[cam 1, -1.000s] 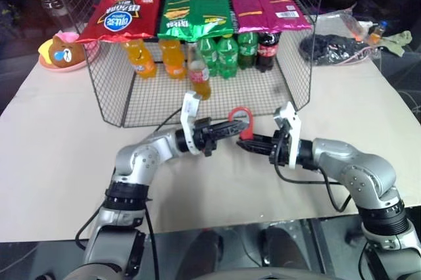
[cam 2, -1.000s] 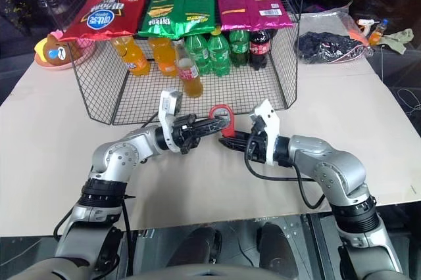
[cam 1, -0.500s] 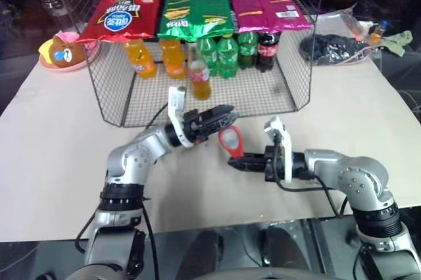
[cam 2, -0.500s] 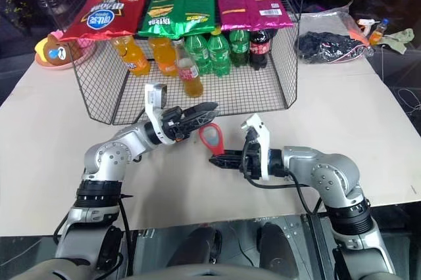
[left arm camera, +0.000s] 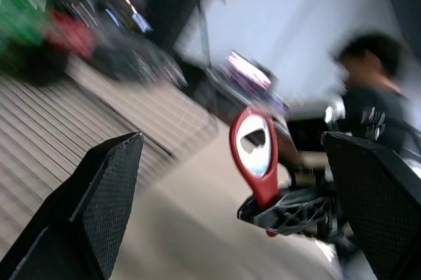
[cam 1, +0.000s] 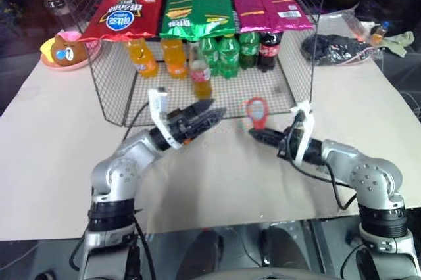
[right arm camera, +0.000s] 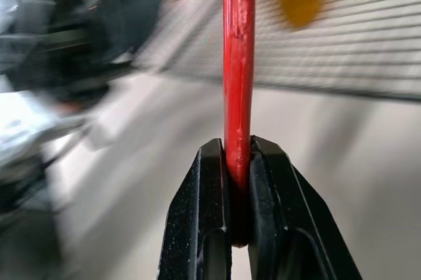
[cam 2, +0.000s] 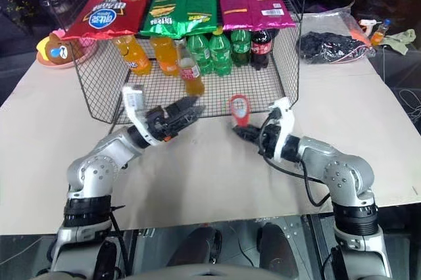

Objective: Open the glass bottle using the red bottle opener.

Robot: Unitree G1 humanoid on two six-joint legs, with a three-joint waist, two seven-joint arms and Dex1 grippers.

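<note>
Handover: a second ago both grippers met at the flat red bottle opener with the oval loop head [cam 1: 256, 110]; now the right gripper [cam 1: 260, 134] alone has it, and the two arms have drawn apart.
Left gripper: its two black fingers, then closed on the opener's loop, now stand spread wide and empty [cam 1: 199, 117], off to the left of the opener.
Right gripper: both fingers pinch the slim handle tight [right arm camera: 237, 181], the loop head standing upright above them.
Opener position: in the air above the beige table [cam 1: 52, 162], just in front of the wire mesh basket [cam 1: 105, 96], further right and nearer the basket than half a second ago.
Small clear glass bottle of orange drink with silver cap: one, unmoved, upright on the basket floor [cam 1: 200, 73], ahead of the left gripper and untouched.
Plastic orange-drink bottles: two [cam 1: 141, 58].
Green plastic soda bottles: three [cam 1: 227, 55].
Dark cola bottle: one [cam 1: 266, 50].
Crisp packets on the basket top: three, one red [cam 1: 125, 13], one green [cam 1: 197, 10], one pink [cam 1: 266, 6].
Plush toy in a pink bowl: one, at the far left of the table [cam 1: 62, 50].
Person: a dark figure, blurred, behind the opener in the left wrist view [left arm camera: 371, 109].
</note>
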